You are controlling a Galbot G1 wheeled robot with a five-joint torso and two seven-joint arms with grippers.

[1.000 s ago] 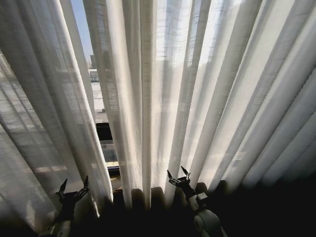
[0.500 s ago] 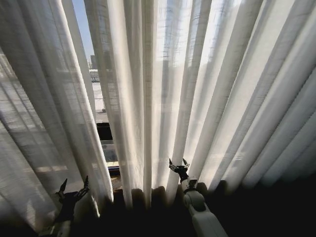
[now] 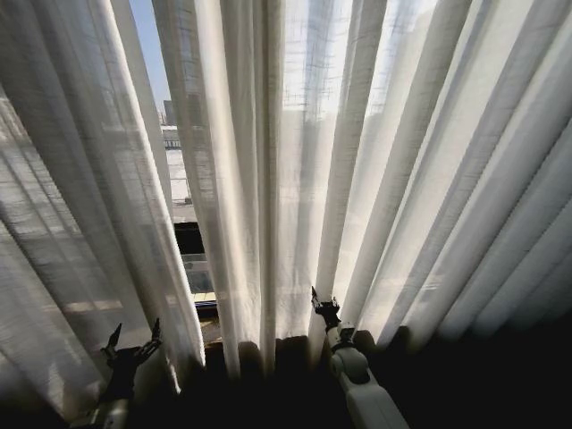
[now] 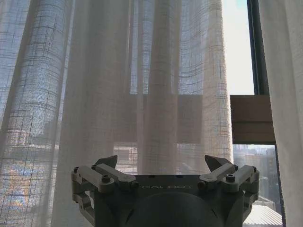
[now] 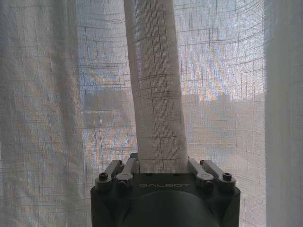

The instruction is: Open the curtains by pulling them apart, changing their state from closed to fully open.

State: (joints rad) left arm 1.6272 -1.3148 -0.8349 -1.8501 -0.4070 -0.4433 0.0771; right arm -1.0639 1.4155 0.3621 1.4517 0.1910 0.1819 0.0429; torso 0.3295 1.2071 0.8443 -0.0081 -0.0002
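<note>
1. The curtains [image 3: 375, 161] hung across the whole window, parted only by a narrow gap at eleven o'clock. They looked light, soft and sheer, best taken by one bunched pleat.
2. The right gripper [image 5: 161, 172], low at six o'clock, had a pleat [image 5: 154, 94] between its narrowed fingers, apparently clamped.
3. The left gripper [image 4: 164, 170] waited at seven o'clock, fingers spread wide, holding nothing, fabric just beyond.

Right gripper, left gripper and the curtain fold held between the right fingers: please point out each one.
right gripper [image 5: 156, 165]: right wrist view, midway between the fingertips.
left gripper [image 4: 165, 163]: left wrist view, the gap between its open fingertips.
curtain fold [image 5: 154, 94]: right wrist view, middle of the pinched pleat.
</note>
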